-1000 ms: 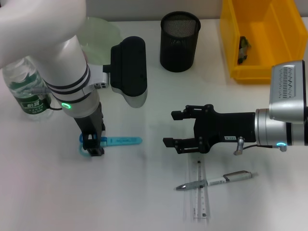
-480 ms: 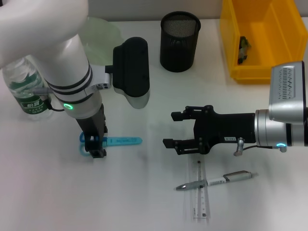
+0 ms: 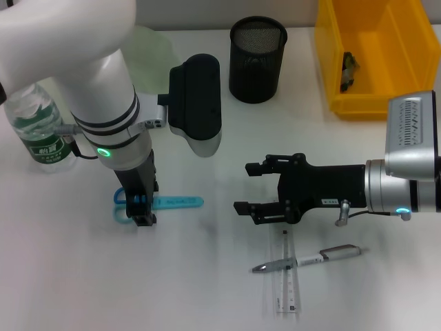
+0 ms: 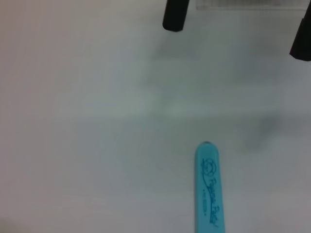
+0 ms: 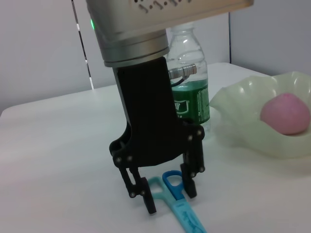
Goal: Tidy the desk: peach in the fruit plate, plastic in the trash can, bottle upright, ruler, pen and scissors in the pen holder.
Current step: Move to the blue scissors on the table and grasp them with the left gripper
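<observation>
Blue scissors (image 3: pixel 172 202) lie flat on the white desk at the left. My left gripper (image 3: pixel 142 210) points down over their handles, fingers apart on either side of the loops, as the right wrist view (image 5: pixel 171 201) shows. The scissors' blade tip shows in the left wrist view (image 4: pixel 208 184). My right gripper (image 3: pixel 247 186) is open and empty at mid-desk. Just in front of it lie a pen (image 3: pixel 306 260) and a clear ruler (image 3: pixel 287 276). The black mesh pen holder (image 3: pixel 257 58) stands at the back. The bottle (image 3: pixel 38 131) stands upright at the far left. The peach (image 5: pixel 286 114) lies in the green fruit plate (image 5: pixel 243 126).
A yellow bin (image 3: pixel 331 62) stands at the back right with a small dark item (image 3: pixel 348 69) inside. The green plate (image 3: pixel 155 48) is partly hidden behind my left arm. The left arm's black wrist housing (image 3: pixel 196 103) hangs over the desk between the plate and the pen holder.
My left arm has shifted slightly to the right and toward the front, gripper staying over the scissors' handles. The scissors and the right arm have not moved.
</observation>
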You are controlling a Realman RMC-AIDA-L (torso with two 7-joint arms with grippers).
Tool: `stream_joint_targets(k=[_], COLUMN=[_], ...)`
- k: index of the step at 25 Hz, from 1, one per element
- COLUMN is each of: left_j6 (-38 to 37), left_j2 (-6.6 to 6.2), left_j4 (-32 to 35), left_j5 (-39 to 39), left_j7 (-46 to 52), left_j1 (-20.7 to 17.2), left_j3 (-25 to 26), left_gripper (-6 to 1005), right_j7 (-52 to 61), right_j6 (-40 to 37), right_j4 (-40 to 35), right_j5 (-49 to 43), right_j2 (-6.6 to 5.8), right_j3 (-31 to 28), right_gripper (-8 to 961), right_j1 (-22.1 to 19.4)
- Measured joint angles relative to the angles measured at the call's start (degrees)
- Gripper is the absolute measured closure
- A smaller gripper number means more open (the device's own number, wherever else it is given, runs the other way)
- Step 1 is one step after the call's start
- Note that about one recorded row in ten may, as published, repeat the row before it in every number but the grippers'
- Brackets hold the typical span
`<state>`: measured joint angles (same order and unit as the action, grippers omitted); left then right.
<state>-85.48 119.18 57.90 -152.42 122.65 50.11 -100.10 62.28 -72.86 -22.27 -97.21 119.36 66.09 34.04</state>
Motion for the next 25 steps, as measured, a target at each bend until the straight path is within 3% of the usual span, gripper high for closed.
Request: stream_joint_targets(k=[5,10,22,25], left_j6=[1.1,1.28,1.29,1.29], left_j2=[0.0,0.0,0.0,0.0], left_j4=[-0.83,-1.05,-1.09,-1.12], left_j5=[0.32,0.36,0.38,0.45], left_j7=[0.05,0.05,0.16,0.21], left_j1=[0.11,0.11,0.69,0.75], left_j3=[-1.47,-1.64,-2.06,-2.16], left_gripper=[433,504,507,562], right_j7=[-0.03,-0.06,-0.08,-0.16], right_j6=[0.0,0.0,0.0,0.0], right_j4=[0.03,0.04,0.04,0.03], right_j5=[0.0,0.0,0.0,0.0], right_j2=[0.0,0.06,0.09,0.08], right_j3=[0.0,0.0,0.0,0.0], right_gripper=[181,181,181,182], right_j1=[-0.1,-0.12,-0.5,-0.63])
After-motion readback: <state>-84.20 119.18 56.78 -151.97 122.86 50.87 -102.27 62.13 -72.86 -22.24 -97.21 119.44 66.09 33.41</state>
